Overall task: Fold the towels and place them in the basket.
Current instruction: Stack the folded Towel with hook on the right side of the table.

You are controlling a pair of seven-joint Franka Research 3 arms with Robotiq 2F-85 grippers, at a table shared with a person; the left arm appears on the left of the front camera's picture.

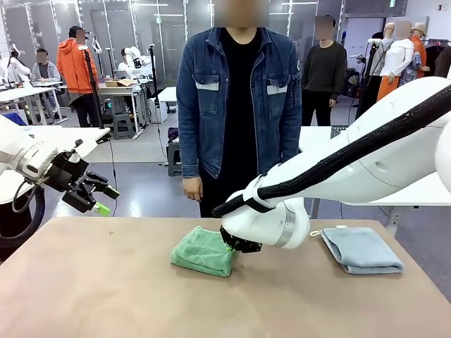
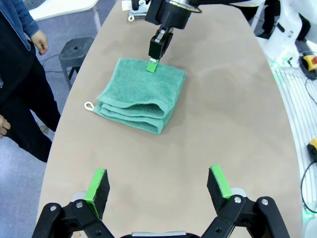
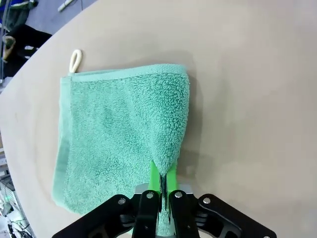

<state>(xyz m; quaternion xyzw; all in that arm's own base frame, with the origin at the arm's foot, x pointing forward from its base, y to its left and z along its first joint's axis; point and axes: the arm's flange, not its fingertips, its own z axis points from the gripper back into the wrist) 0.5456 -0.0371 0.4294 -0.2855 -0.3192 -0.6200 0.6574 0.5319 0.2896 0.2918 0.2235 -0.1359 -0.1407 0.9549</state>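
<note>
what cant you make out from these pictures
- Front view: the right gripper is mostly hidden behind its own white wrist, so its hold on the green towel is unclear there; the right wrist view shows it shut on the towel's edge.
- Left wrist view: the person's hand is cut off by the left edge.
- How many layers the green towel has underneath is hidden.

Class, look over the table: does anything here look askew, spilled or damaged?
Nothing stands out. The green towel lies folded with the right gripper pinching its edge; the blue-grey towel lies folded nearby. Nothing spilled or torn.
</note>
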